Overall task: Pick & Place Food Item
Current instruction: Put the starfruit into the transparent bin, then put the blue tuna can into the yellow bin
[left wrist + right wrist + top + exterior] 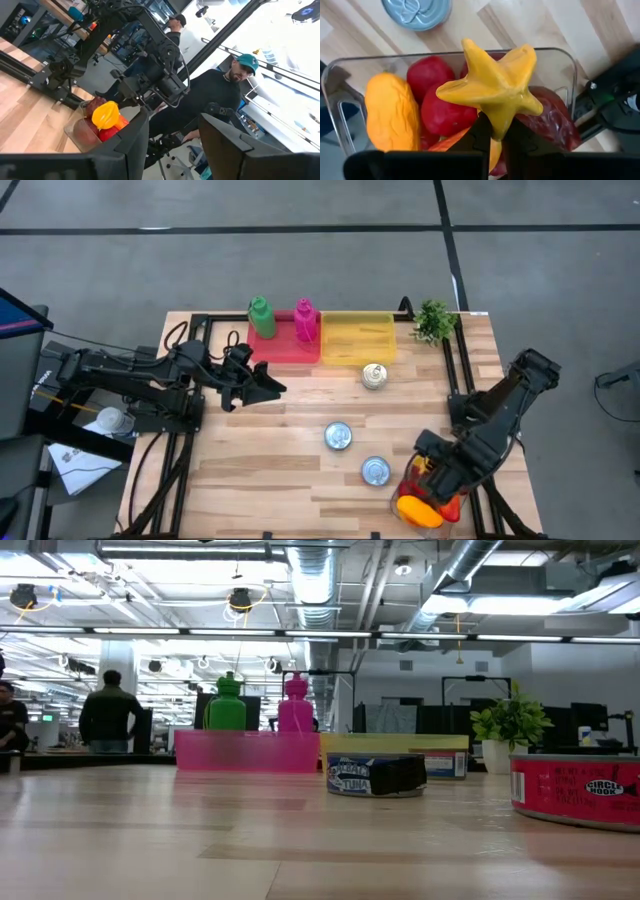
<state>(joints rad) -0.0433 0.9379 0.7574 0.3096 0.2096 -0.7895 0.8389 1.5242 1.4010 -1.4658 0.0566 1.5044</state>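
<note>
Right claw (492, 131): pinching the yellow star fruit (492, 87) by one point; above the clear bin (567, 65) of fruit at the worktop's (260, 470) near right corner
Left claw (268, 388): half spread; empty; raised beside the pink tray (285, 348)
Nearby: three tins (375, 470) on the worktop

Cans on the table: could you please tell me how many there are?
3: one can just in front of the yellow tray, one mid-table, one beside the clear fruit bin. None seems hidden.
</note>
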